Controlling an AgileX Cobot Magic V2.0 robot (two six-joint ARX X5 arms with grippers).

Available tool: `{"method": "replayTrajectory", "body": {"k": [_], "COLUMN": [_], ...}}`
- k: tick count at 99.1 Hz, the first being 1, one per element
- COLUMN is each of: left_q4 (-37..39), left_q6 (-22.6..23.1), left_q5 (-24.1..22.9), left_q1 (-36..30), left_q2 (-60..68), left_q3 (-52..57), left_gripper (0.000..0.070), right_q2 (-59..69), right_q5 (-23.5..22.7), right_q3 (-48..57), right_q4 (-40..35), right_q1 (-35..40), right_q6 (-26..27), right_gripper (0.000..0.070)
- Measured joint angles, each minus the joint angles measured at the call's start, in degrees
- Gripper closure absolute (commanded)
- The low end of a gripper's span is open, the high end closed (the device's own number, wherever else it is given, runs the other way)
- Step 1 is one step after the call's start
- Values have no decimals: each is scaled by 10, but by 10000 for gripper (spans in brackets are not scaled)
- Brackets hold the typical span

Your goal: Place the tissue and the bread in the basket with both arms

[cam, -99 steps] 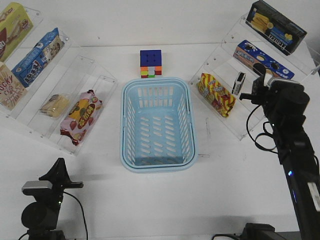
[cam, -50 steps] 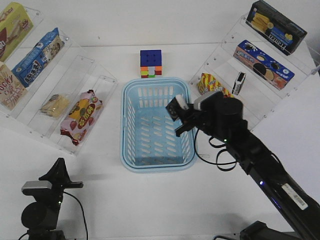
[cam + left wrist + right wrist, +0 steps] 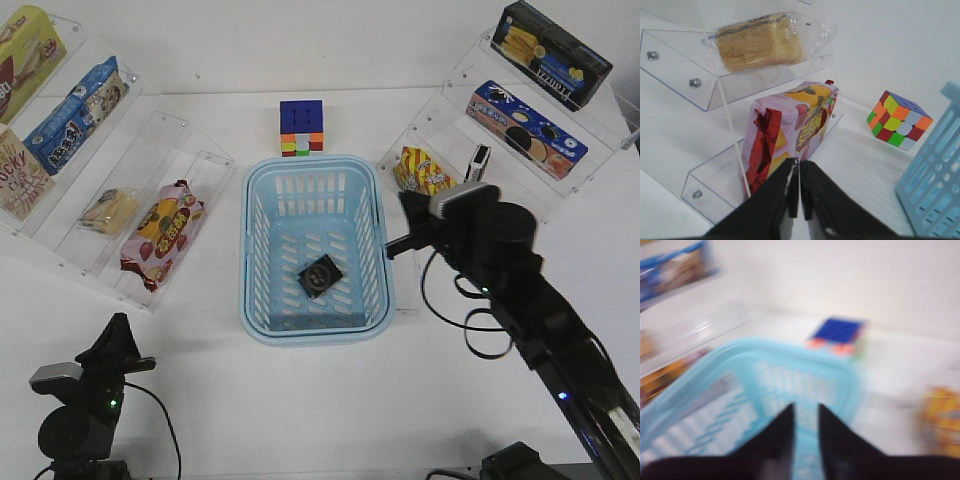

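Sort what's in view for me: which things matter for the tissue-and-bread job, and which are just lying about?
Part of the job:
- tissue, already lying in the basket
- bread, on the left rack, not yet picked
- left hand, shut and empty
- right hand, near the basket's right rim

Just lying about:
- puzzle cube
- fruit-printed packet
- red-yellow snack bag
- boxed snacks on both racks

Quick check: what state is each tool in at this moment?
Left tool: shut, holding nothing.
Right tool: slightly open, empty; the black pocket tissue pack lies in the light blue slotted plastic basket.
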Motion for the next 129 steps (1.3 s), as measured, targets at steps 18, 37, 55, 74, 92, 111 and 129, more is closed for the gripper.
{"method": "replayTrajectory", "body": {"k": [18, 37, 55, 74, 92, 111, 129], "left_q4": [-78, -143, -186, -215, -206, -177, -146], "left_q6": [3, 99, 236, 385, 486, 518, 524], "left_q5": [1, 1, -4, -43, -82, -112, -137], "left_q1": [0, 0, 0, 0, -2, -2, -3], "left_q2": [61, 217, 386, 536, 633, 715, 774], "left_q3": [129, 258, 384, 482, 538, 575, 581], "left_gripper": [699, 698, 324, 128, 128, 130, 661], "right_q2": [-138, -245, -247, -248, -248, -248, -248], "right_q5": [23, 46, 43, 43, 43, 43, 43], "right_q3": [-132, -307, -326, -326, -326, -326, -326], "right_q4": [85, 187, 153, 162, 164, 164, 164], "right_q1": [-28, -31, -32, -32, -32, -32, -32], "right_q6": [-17, -16, 1, 2, 5, 10, 10], "right_gripper": [698, 698, 698, 698, 698, 698, 698]}}
